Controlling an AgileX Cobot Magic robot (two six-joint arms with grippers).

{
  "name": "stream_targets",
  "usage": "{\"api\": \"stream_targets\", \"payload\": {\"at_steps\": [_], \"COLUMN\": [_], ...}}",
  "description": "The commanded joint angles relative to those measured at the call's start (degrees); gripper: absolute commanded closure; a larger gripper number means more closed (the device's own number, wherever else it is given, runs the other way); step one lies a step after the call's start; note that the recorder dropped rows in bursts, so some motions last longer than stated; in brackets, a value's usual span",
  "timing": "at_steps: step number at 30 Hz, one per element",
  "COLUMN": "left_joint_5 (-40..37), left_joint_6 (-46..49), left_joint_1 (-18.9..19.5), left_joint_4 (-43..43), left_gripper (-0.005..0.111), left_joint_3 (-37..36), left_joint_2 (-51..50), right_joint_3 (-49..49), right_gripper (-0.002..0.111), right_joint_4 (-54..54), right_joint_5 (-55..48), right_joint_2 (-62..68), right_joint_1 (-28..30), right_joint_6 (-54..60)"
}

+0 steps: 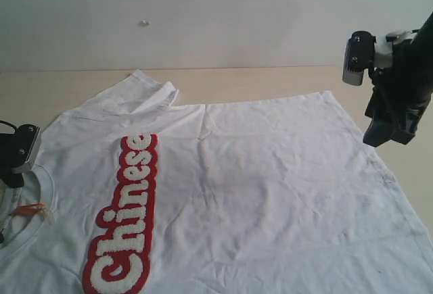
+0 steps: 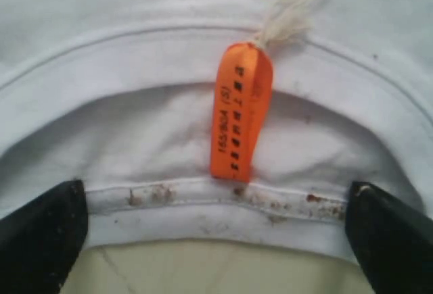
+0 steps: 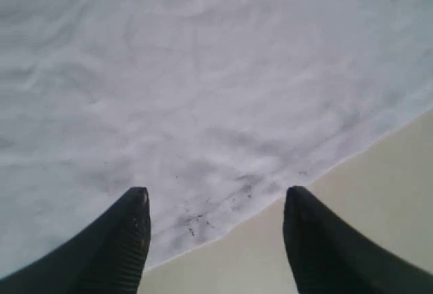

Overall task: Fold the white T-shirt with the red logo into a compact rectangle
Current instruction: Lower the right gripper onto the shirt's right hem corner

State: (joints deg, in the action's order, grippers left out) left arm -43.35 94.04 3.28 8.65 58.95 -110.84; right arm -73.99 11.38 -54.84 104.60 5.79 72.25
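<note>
The red logo (image 1: 125, 223) runs along the chest of the white T-shirt (image 1: 270, 186), which lies spread on the surface (image 1: 270, 78). The left pincer (image 2: 216, 192) stands wide apart (nothing gripped), its fingers (image 2: 40, 233) flanking the collar (image 2: 135, 57), with the orange neck tag (image 2: 240, 111) between them. The right pincer (image 3: 216, 192) hangs released and empty over the shirt's edge.

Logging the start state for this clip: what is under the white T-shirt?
The white T-shirt lies spread on the beige table, which shows beyond its edges. Anything else beneath the fabric is covered and cannot be seen.
</note>
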Motion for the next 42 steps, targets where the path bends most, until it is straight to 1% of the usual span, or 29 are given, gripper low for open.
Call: {"api": "stream_targets", "payload": {"at_steps": [1, 5, 7, 9, 10, 11, 12, 13, 17, 21, 25, 29, 34, 35, 40, 42], "left_joint_5": [1.7, 1.7, 1.7, 1.7, 1.7, 1.7, 1.7, 1.7, 1.7, 1.7, 1.7, 1.7, 1.7, 1.7, 1.7, 1.7], "left_joint_6": [-0.1, -0.1, -0.1, -0.1, -0.1, -0.1, -0.1, -0.1, -0.1, -0.1, -0.1, -0.1, -0.1, -0.1, -0.1, -0.1], "left_joint_1": [0.1, 0.1, 0.1, 0.1, 0.1, 0.1, 0.1, 0.1, 0.1, 0.1, 0.1, 0.1, 0.1, 0.1, 0.1, 0.1], "left_joint_4": [-0.9, -0.9, -0.9, -0.9, -0.9, -0.9, -0.9, -0.9, -0.9, -0.9, -0.9, -0.9, -0.9, -0.9, -0.9, -0.9], "left_gripper": [0.002, 0.002, 0.002, 0.002, 0.002, 0.002, 0.002, 0.002, 0.002, 0.002, 0.002, 0.002, 0.002, 0.002, 0.002, 0.002], "left_joint_3": [-0.4, -0.4, -0.4, -0.4, -0.4, -0.4, -0.4, -0.4, -0.4, -0.4, -0.4, -0.4, -0.4, -0.4, -0.4, -0.4], "left_joint_2": [0.2, 0.2, 0.2, 0.2, 0.2, 0.2, 0.2, 0.2, 0.2, 0.2, 0.2, 0.2, 0.2, 0.2, 0.2, 0.2], "right_joint_3": [-0.1, -0.1, -0.1, -0.1, -0.1, -0.1, -0.1, -0.1, -0.1, -0.1, -0.1, -0.1, -0.1, -0.1, -2.4, -5.1], "right_gripper": [0.051, 0.051, 0.049, 0.035, 0.02, 0.01, 0.004, 0.003, 0.003, 0.003, 0.003, 0.003, 0.003, 0.003, 0.003, 0.003], "right_joint_4": [2.1, 9.1, 6.7, 4.0, 0.9, 0.4, -0.1, -0.7, -4.4, -8.1, -8.9, -8.9, -8.3, -8.3, -8.9, -6.2], "right_joint_5": [1.5, 4.1, 4.1, 3.9, 4.0, 3.5, 3.0, 2.4, 0.6, 1.2, -0.8, -2.8, -3.9, -5.0, -1.3, -0.9], "right_joint_2": [1.8, 1.8, 2.0, 2.2, 2.2, 2.2, 2.2, 2.2, 2.2, 2.2, 2.2, 2.3, 5.2, 7.0, 12.2, 14.5], "right_joint_1": [0.2, 0.2, 0.2, 0.2, 0.2, 0.2, 0.2, 0.2, 0.2, 0.2, 0.2, 0.2, 0.2, 0.2, 0.4, 1.2], "right_joint_6": [1.0, 0.9, 0.9, -0.7, -0.8, -0.8, -0.8, 0.4, 7.0, 6.5, 6.3, 13.3, 13.9, 16.1, 16.0, 15.8]}}
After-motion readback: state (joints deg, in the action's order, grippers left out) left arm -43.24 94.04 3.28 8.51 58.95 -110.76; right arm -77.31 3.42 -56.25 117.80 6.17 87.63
